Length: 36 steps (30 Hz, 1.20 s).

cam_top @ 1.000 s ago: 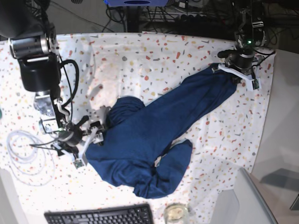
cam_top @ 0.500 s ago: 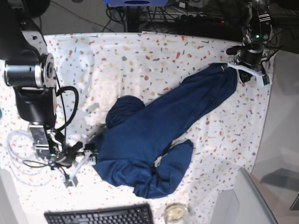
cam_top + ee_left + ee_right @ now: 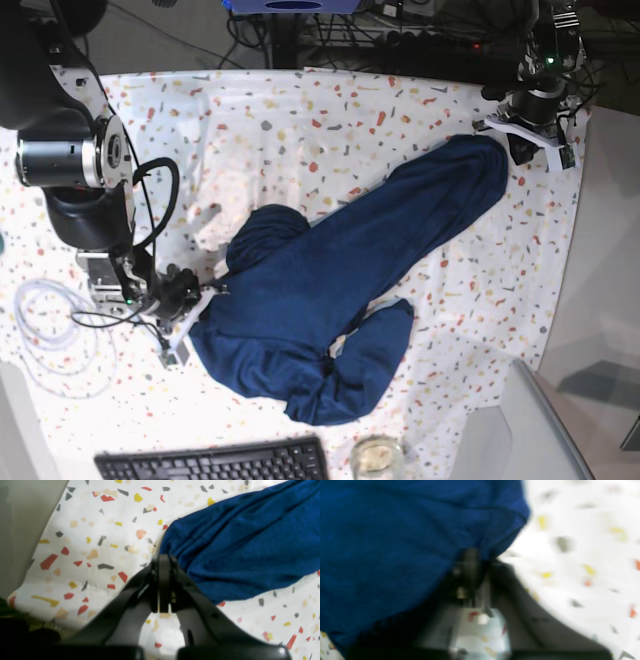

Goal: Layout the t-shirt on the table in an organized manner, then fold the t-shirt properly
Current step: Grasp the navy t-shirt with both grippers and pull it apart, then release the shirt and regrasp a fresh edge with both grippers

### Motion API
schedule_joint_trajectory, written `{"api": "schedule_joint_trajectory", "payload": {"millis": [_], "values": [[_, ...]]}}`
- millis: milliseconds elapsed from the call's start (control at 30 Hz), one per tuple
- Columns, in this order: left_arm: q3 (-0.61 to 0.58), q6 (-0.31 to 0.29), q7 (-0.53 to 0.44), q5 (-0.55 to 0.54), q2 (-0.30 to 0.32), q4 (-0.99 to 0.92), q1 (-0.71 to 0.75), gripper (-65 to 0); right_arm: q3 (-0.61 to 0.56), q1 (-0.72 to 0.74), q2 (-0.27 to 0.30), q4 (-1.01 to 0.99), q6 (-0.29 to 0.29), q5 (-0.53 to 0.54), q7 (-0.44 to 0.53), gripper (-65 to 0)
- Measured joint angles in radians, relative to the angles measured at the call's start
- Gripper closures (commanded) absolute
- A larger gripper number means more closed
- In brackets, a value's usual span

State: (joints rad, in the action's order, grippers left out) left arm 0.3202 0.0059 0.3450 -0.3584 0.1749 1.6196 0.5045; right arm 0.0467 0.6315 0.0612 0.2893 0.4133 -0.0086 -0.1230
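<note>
The t-shirt (image 3: 330,290) lies bunched diagonally across the speckled surface (image 3: 330,120) in the base view, a keyboard (image 3: 215,463) at the near edge. Left wrist view: left gripper (image 3: 163,585) jaws clenched on nothing, just beside the fabric edge. Right wrist view, pretty blurry: right gripper (image 3: 472,562) jaws closing on the shirt's hem.

black keyboard (image 3: 214,463) at the near edge, glass jar (image 3: 377,457) beside it — coiled white cable (image 3: 55,335) left
</note>
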Motion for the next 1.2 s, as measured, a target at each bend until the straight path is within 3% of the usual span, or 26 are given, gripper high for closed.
{"api": "schedule_joint_trajectory", "payload": {"millis": [133,333,500,667,700,833,933,1100,1200], "values": [[0.001,0.001,0.003,0.006,0.004,0.002,0.011,0.0,0.0,-0.089,0.011,0.24,0.004,0.003,-0.126,0.0],[0.002,0.001,-0.001,0.007,0.003,0.005,0.003,0.0,0.003,-0.396,0.051,0.875,0.004,0.002,-0.359,0.0],[-0.002,-0.003,0.0,0.002,0.001,0.005,-0.004,0.0,-0.001,-0.602,0.037,1.345,0.011,0.002,-0.518,0.0],[0.0,-0.002,-0.001,0.002,0.0,0.006,-0.009,0.0,0.041,-0.712,0.04,1.659,0.011,-0.005,-0.656,0.0],[0.0,-0.002,-0.001,0.002,0.0,0.006,-0.012,0.0,0.033,-0.711,0.042,1.697,0.007,-0.005,-0.67,0.0],[0.0,-0.004,-0.001,-0.006,0.002,0.006,-0.018,-25.5,-0.041,-0.573,0.035,1.697,0.016,0.008,-0.695,0.0],[0.004,-0.002,0.0,-0.005,0.006,0.013,-0.016,-37.2,-0.069,-0.444,0.036,1.692,0.014,0.005,-0.771,0.0],[0.001,-0.005,-0.004,-0.006,0.0,0.043,-0.016,-39.8,-0.173,-0.209,0.027,1.564,0.014,0.002,-0.789,0.0],[0.003,-0.002,0.0,-0.006,0.003,0.046,-0.017,-39.8,-0.212,-0.084,-0.029,1.38,0.016,0.006,-0.768,0.0]]}}
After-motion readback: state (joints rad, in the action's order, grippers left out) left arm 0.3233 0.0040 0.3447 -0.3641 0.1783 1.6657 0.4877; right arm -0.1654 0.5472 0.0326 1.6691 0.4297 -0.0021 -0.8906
